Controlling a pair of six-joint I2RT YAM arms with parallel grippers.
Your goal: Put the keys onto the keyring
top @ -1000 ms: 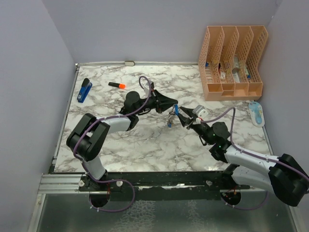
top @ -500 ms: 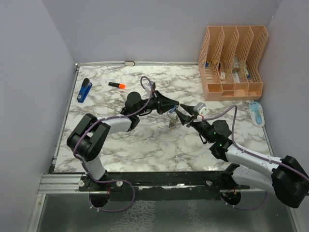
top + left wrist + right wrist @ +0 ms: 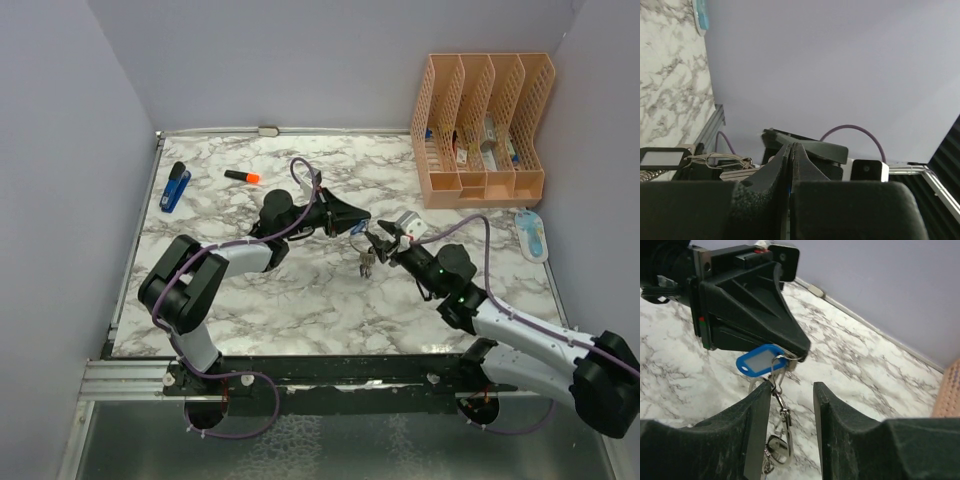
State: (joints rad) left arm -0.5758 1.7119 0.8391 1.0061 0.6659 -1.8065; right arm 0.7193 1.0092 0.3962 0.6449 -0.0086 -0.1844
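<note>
Above the middle of the marble table (image 3: 300, 295), the left gripper (image 3: 799, 355) is pinched shut on the keyring (image 3: 782, 361) – probably to hold it steady in the air so a key can be threaded on. One blue tag (image 3: 756, 361) and one chain of metal clips (image 3: 781, 412) hang from it. The right gripper (image 3: 790, 389) waits just below, fingers parted either side of the chain, gripping nothing – seemingly lining up.

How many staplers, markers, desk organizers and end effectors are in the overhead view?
Stapler: 1
Marker: 1
Desk organizer: 1
End effectors: 2 (left end effector, right end effector)
Total: 5
</note>
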